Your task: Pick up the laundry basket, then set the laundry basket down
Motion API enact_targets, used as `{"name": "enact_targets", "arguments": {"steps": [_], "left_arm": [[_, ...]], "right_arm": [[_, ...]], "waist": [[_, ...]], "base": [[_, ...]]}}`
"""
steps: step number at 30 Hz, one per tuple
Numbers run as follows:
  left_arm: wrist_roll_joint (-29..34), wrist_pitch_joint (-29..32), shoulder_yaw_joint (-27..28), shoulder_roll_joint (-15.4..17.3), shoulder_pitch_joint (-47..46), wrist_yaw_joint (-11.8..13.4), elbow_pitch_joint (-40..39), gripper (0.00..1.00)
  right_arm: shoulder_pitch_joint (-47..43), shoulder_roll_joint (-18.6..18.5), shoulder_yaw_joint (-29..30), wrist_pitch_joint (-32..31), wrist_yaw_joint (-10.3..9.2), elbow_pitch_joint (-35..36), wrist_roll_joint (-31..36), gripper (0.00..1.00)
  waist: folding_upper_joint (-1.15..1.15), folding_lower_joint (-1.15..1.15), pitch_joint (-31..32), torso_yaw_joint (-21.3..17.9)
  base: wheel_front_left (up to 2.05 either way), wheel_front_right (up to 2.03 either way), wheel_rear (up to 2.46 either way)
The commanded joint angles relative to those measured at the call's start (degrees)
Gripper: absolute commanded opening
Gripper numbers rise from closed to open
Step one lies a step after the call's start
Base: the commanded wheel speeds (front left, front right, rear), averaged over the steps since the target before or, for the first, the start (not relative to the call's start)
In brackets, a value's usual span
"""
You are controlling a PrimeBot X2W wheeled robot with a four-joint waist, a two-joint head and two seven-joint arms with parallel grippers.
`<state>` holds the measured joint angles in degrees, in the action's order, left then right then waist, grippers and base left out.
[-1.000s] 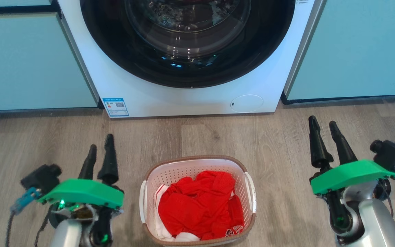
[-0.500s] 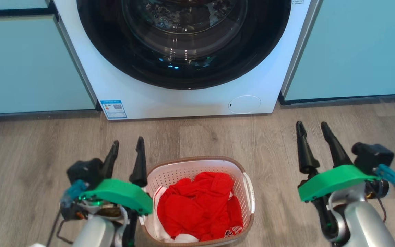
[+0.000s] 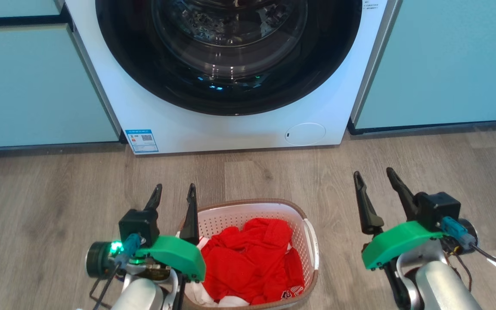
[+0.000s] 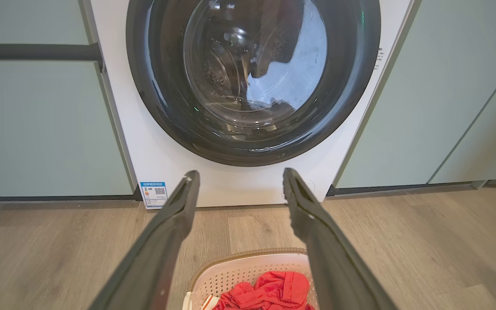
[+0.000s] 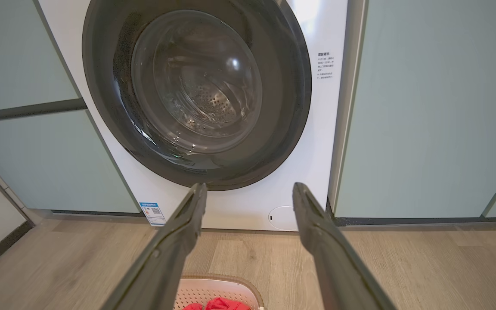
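Note:
The laundry basket (image 3: 256, 207), white with perforated walls and a brown rim, stands on the wood floor and holds red and white clothes (image 3: 248, 262). In the head view my left gripper (image 3: 175, 191) is open just above the basket's left rim, and its green housing covers the left handle. My right gripper (image 3: 373, 175) is open to the right of the basket, apart from the white right handle (image 3: 314, 241). The left wrist view has the basket (image 4: 239, 269) low between its open fingers (image 4: 175, 219). The right wrist view catches the basket's far rim (image 5: 222, 280) at its bottom edge.
A white front-loading washing machine (image 3: 230, 125) with a dark round door (image 3: 226, 56) stands shut just beyond the basket. Pale teal cabinet fronts (image 3: 32, 82) flank it on both sides. Bare wood floor (image 3: 50, 193) lies left and right of the basket.
Both grippers moved inward toward the basket, the left one far more, from well left of it to over its left rim. The left gripper's fingers have stayed open. The camera shifted slightly.

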<state>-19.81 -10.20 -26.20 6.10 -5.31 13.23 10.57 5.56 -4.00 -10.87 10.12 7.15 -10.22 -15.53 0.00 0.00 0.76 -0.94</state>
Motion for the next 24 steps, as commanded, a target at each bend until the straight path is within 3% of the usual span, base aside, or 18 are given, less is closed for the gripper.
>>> {"name": "enact_targets", "arguments": {"steps": [1,7,16,24], "left_arm": [[1.61,-0.80,0.90,0.63,-3.66,0.54,-2.00,1.00],[3.44,-1.81,2.16,-0.47,-3.47,1.15,-5.28,1.00],[2.44,-3.32,10.89,-3.16,-0.97,-2.85,-8.63,1.00],[5.34,-4.66,11.11,-3.21,-0.12,-1.35,-8.23,1.00]], "right_arm": [[3.19,-0.09,-0.67,0.89,0.29,2.01,1.63,1.00],[3.39,0.64,-0.61,1.89,0.30,1.50,2.75,1.00],[3.58,1.01,-0.20,3.40,0.32,3.87,5.99,1.00],[3.06,1.10,0.41,4.74,0.34,2.55,9.31,1.00]], "waist": [[0.00,0.00,-0.06,-0.03],[0.00,0.00,-0.29,-0.17],[0.00,0.00,-0.44,-0.36],[0.00,0.00,-0.29,-0.30]], "base": [[0.00,0.00,0.00],[0.00,0.00,0.00],[0.00,0.00,0.00],[0.00,0.00,0.00]]}}
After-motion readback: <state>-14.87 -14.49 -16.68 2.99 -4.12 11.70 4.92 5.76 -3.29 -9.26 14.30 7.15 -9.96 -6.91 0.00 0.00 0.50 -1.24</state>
